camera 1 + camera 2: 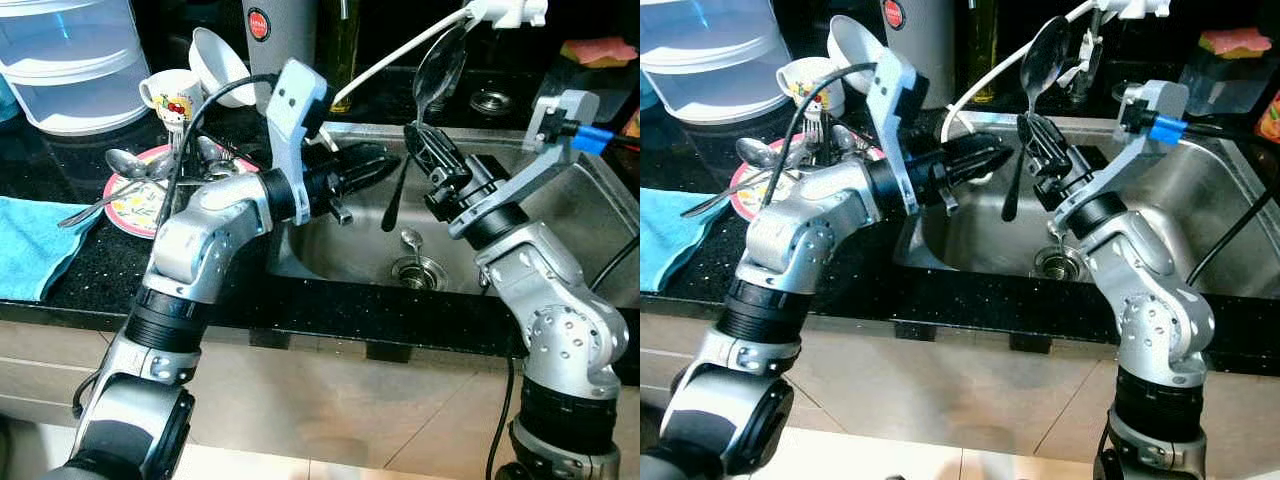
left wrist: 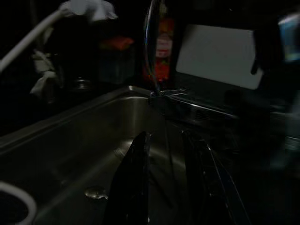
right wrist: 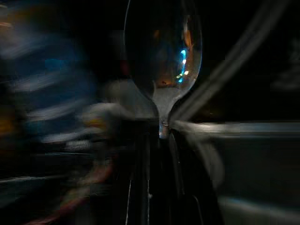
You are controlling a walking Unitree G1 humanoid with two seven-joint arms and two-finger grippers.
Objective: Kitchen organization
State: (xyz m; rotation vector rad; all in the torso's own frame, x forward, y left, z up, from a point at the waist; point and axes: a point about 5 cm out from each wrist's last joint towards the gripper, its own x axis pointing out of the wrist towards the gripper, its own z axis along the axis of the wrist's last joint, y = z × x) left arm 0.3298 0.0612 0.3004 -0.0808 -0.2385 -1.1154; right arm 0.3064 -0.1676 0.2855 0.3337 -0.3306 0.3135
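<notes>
Steel sink (image 1: 560, 250) holds a spoon (image 1: 440, 62) gripped upright, plate (image 1: 135, 205) leftward.

No words, numbers or brand names can be read. A round red badge (image 1: 259, 23) sits on a grey appliance (image 1: 285, 35) behind the sink (image 1: 560, 240), its lettering too small to make out. A red label on a bottle (image 2: 161, 49) is blurred.

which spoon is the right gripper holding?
The big spoon over the sink, bowl up, handle clamped in the right gripper. The other spoons lie on the pink plate on the counter, except one in the sink, untouched.
</notes>
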